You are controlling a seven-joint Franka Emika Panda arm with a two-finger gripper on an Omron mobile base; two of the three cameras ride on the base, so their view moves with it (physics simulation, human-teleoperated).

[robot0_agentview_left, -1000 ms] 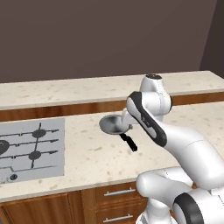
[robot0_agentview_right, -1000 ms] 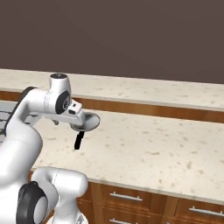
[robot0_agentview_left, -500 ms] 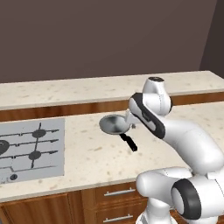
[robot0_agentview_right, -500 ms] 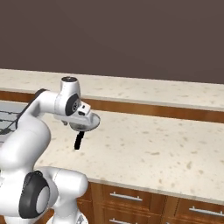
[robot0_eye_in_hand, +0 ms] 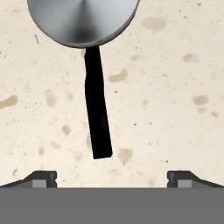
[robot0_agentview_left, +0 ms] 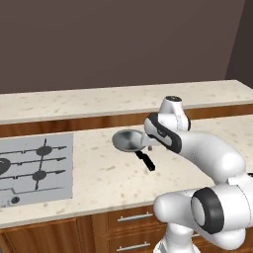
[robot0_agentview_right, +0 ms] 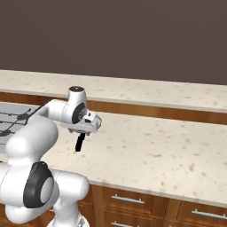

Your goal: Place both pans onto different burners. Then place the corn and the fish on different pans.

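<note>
The gripper (robot0_eye_in_hand: 112, 177) hangs with fingers wide apart over the counter (robot0_eye_in_hand: 175, 87), apparently touching nothing (tips barely show). The silver-grey pan (robot0_eye_in_hand: 83, 19) lies at 12 o'clock, its dark handle (robot0_eye_in_hand: 97, 109) pointing toward 6.

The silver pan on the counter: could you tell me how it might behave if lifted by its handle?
The silver pan looks rigid. Held by the long black handle, its round bowl would probably sag downward. The handle looks narrow and smooth, so it might twist in the open claw.

Two base cameras looked forward and down from behind the arm, left and right, sharing the speckled counter (robot0_agentview_left: 99, 173) and silver-grey pan (robot0_agentview_left: 127, 140), while the hand camera stared closely down at its handle (robot0_eye_in_hand: 98, 113)
</note>
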